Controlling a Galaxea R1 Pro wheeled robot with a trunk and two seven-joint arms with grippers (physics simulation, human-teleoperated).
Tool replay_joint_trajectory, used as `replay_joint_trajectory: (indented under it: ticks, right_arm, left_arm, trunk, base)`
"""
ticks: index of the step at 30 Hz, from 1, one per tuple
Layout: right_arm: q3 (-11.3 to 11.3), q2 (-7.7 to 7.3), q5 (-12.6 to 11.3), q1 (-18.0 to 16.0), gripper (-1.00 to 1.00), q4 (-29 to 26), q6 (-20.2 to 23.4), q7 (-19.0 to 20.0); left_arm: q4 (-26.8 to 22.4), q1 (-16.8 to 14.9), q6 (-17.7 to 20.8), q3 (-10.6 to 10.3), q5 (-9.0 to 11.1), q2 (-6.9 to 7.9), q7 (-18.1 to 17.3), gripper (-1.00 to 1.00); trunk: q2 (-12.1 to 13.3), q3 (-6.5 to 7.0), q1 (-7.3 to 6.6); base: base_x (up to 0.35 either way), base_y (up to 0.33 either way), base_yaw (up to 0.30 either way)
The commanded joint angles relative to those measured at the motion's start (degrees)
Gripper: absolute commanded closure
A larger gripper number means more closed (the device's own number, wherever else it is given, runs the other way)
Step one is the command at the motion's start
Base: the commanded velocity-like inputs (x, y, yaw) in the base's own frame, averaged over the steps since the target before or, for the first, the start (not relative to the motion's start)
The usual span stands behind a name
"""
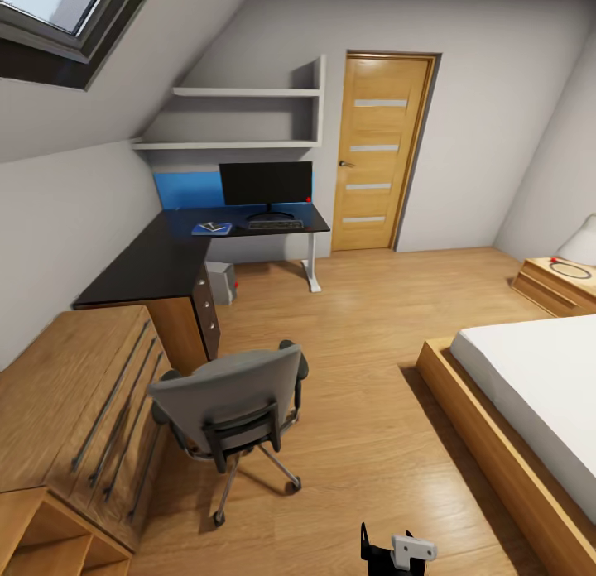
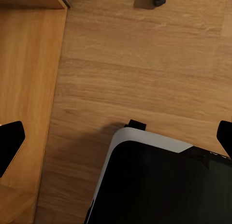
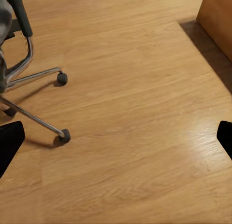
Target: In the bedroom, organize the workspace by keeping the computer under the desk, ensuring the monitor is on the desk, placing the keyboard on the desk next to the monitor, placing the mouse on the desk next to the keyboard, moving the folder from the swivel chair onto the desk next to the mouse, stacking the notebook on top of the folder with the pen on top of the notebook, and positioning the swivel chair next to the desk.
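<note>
Head view puts the desk [image 1: 157, 261] against the left wall, its glossy black top turning an L into the far corner under two white shelves [image 1: 248, 117]. On the far wing of the desk stands the monitor [image 1: 266, 184], upright with its black front facing the room and a red dot at its lower right corner. The keyboard [image 1: 276, 224] lies on the desk just in front of the monitor's stand. Further along the desk toward the wall lies the folder [image 1: 212, 228], bright blue and flat, with a small dark thing and a pale sliver on top of it (too small to tell for certain as notebook and pen). Under the desk, beside the drawers [image 1: 207, 307], stands the computer [image 1: 222, 282], light grey with a red mark. The swivel chair [image 1: 236, 406] stands on the wooden floor [image 1: 364, 369] close to the desk's near end, its grey back toward the camera, just beside a light wooden cabinet [image 1: 74, 410].

Away from the desk, a wooden door [image 1: 381, 150] stands past its white leg, and a bed [image 1: 530, 394] lies across the room.

In the left wrist view the left gripper [image 2: 121, 137] has its dark fingertips spread wide above the floor and the robot's own base. In the right wrist view the right gripper [image 3: 118, 139] is likewise spread apart, holding nothing, with the chair's chrome legs and castors nearby.
</note>
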Motion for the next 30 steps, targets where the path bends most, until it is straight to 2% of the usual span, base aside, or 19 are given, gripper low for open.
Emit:
replay_joint_trajectory:
  ticks: [1, 7, 19, 30]
  right_arm:
    - [0.5, 0.01, 0.0, 0.0, -1.0, 0.0, -0.1, -0.6]
    - [0.5, 0.01, 0.0, 0.0, -1.0, 0.0, -0.1, -0.6]
    - [0.5, -0.02, 0.0, 0.0, -1.0, 0.0, -0.1, -0.5]
    - [0.5, -0.13, 0.0, 0.0, -1.0, 0.0, 0.0, -0.3]
  left_arm:
    - [0.0, 0.0, -0.2, -0.5, 0.4, 0.02, 0.4, -1.0]
    - [0.0, 0.0, -0.2, -0.5, 0.3, 0.02, 0.4, -1.0]
    - [0.0, 0.0, -0.2, -0.5, 0.4, 0.02, 0.4, -1.0]
    - [0.0, 0.0, -0.2, -0.5, 0.3, 0.02, 0.4, -1.0]
  trunk:
    - [-0.1, -0.11, 0.03]
    - [-0.1, -0.12, 0.03]
    - [-0.1, -0.12, 0.03]
    - [-0.1, -0.12, 0.03]
  base:
    - [0.0, 0.268, -0.008]
    - [0.0, 0.166, -0.004]
    - [-0.005, 0.028, -0.001]
    - [-0.117, 0.041, 0.0]
